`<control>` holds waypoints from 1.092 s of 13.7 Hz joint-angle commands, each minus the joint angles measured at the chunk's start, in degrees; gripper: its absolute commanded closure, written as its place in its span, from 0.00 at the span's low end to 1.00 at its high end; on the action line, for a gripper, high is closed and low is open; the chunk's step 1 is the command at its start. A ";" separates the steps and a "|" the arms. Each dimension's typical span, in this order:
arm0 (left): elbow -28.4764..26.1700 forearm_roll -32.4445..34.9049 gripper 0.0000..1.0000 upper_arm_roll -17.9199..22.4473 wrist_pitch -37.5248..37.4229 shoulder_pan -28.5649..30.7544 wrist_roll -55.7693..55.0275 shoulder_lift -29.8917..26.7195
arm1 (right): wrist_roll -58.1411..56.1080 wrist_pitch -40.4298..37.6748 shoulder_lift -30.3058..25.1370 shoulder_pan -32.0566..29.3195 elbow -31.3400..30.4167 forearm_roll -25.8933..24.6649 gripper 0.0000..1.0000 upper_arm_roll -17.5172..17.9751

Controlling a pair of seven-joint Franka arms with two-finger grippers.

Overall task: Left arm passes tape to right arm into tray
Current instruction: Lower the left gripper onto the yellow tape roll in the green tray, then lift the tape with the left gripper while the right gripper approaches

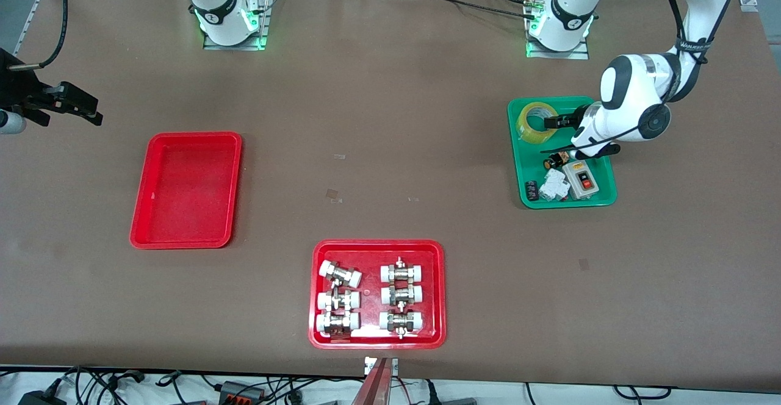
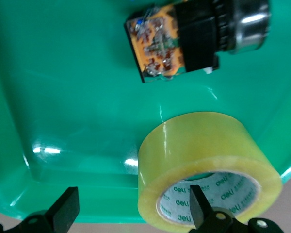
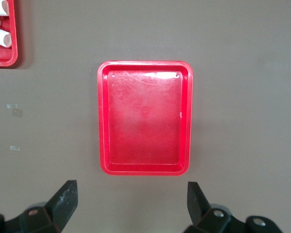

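In the green tray near the left-arm end of the table, at its corner closest to the left base, sits the tape. My left gripper hangs low over that tray right beside the roll, fingers spread wide, holding nothing. In the left wrist view one fingertip lines up over the roll's core opening and the other stands well clear outside the wall, so the roll is off-centre between my jaws, shifted toward one finger. Roll lies flat, seen at a slant: I see both the outer wall and the printed pale core. Judgement: I need to straddle one wall, one finger inside the core, one outside, before closing.

Tape: translucent yellow, glossy, wide ring, slick film, cardboard-like core. Green tray: shiny moulded plastic, rounded corners. Also in it: a push-button part with an exposed orange terminal block, just beside the tape but not touching.

My right gripper waits at the right-arm edge of the table, fingers wide apart, nothing held, looking down on the tray: plain red, shallow rim, scuffed glossy floor, nothing in it. Left arm is far nearer the tape. Fittings tray sits at the table edge nearest the front camera.
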 commanded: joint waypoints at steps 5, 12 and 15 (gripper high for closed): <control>-0.88 -2.10 0.62 -0.52 -2.15 0.33 0.35 -0.90 | -0.10 -1.08 -0.08 -0.74 0.82 0.35 0.00 0.30; 2.45 -2.80 0.99 -0.79 -6.10 0.33 0.79 -2.12 | -0.28 -1.08 -0.25 -0.57 0.82 0.35 0.00 0.39; 11.13 -2.71 0.99 -0.79 -16.19 0.16 0.26 -3.36 | -0.28 -1.16 -0.25 -0.39 1.08 0.26 0.00 0.48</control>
